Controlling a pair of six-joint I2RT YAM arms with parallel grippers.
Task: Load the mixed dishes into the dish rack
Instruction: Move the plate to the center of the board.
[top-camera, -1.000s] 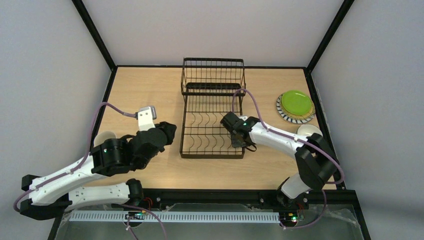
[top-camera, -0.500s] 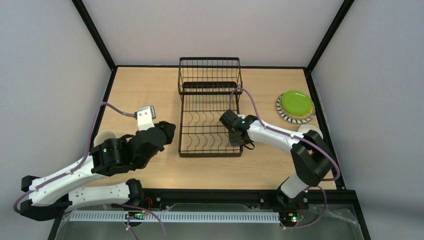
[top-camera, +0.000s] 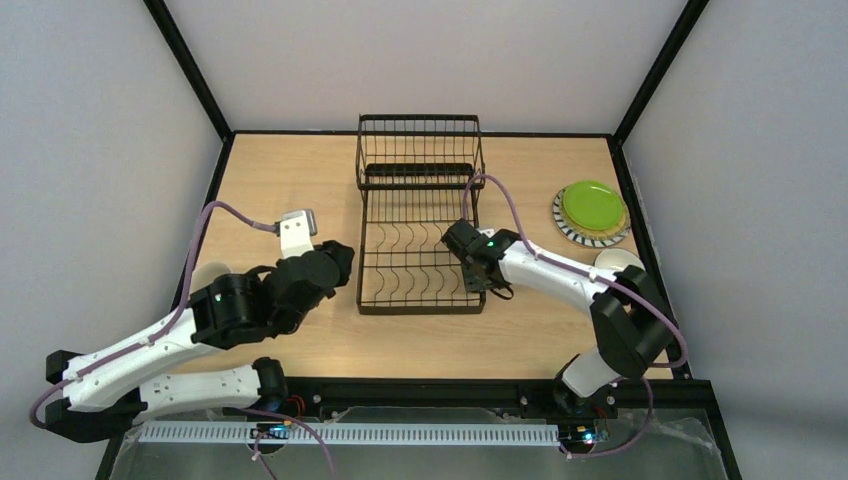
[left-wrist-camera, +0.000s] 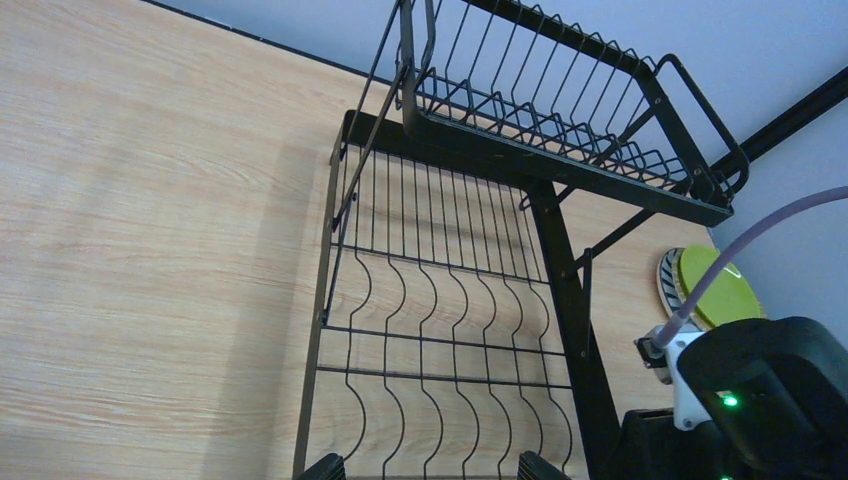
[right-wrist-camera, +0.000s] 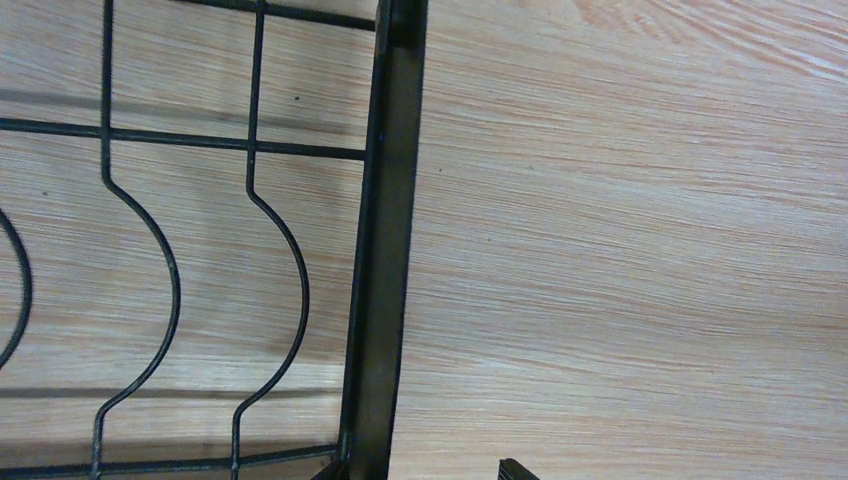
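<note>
The black wire dish rack (top-camera: 421, 183) stands mid-table with nothing in it. My right gripper (top-camera: 483, 284) is at its right rim, near the front corner. In the right wrist view the rim bar (right-wrist-camera: 385, 250) runs between the open fingers of my right gripper (right-wrist-camera: 420, 472), with a gap beside it. My left gripper (top-camera: 343, 258) hovers open just off the rack's left edge, and its fingertips (left-wrist-camera: 322, 467) frame the curved dividers (left-wrist-camera: 440, 300). A lime green plate (top-camera: 592, 204) tops a stack at the right edge. A cream mug (top-camera: 620, 261) and a pale mug (top-camera: 205, 275) are partly hidden by the arms.
The plate stack, with a striped rim (top-camera: 565, 228) at the bottom, sits close to the black frame post on the right. The rack's raised basket (left-wrist-camera: 560, 100) is at its far end. Bare wood lies left of the rack (left-wrist-camera: 150, 200).
The right gripper has opened and let go of the rack's right rim. Before that it shifted the rack slightly to the left. The left arm has crept a little to the right.
</note>
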